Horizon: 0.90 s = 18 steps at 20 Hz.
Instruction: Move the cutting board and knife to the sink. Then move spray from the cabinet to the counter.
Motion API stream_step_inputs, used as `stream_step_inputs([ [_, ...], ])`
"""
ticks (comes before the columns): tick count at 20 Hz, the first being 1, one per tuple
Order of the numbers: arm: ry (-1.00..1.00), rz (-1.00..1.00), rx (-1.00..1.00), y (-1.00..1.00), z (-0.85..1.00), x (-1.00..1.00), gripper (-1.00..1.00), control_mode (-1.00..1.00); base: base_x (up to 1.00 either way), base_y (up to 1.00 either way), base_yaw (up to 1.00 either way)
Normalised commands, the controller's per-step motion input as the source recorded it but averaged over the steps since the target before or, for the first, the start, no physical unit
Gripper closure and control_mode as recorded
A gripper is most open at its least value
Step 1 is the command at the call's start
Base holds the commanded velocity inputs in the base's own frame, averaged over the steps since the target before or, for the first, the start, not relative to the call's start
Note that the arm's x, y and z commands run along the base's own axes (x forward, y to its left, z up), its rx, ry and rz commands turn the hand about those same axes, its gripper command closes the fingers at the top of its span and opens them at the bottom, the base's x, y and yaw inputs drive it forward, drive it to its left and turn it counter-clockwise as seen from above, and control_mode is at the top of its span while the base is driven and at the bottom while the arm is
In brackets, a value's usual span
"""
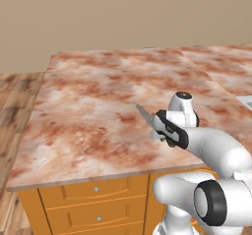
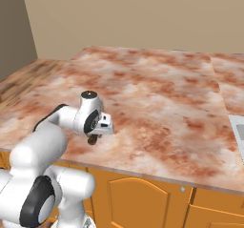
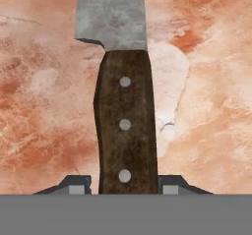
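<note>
The knife (image 3: 123,106) lies on the marbled surface (image 1: 88,96), its dark handle pinched between the gripper (image 3: 123,186) fingertips. Judging by the grip, the lift comes next, then a carry right to the sink (image 2: 239,131).

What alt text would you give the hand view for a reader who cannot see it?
The knife fills the middle, its dark brown three-rivet handle running up from between the pincer fingertips, which sit against its two sides. The grey blade continues off the top edge, over the reddish-brown and cream marbled counter.
</note>
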Motion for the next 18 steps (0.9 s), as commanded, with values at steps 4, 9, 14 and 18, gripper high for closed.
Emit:
stream_step_inputs([
  [4, 0.17, -0.1, 0.0, 0.0, 1.0, -0.49, 1.0, -1.0, 0.0, 0.0, 0.0],
  [9, 0.08, -0.11, 0.0, 0.0, 0.53, -0.53, 1.0, -1.0, 0.0, 0.0, 0.0],
  [14, 0.0, -0.01, 0.0, 0.0, 0.0, -0.04, 1.0, -1.0, 0.0, 0.0, 0.0],
  [18, 0.0, 0.0, 0.0, 0.0, 0.0, 0.0, 1.0, 1.0, -0.02, -0.03, 0.0],
])
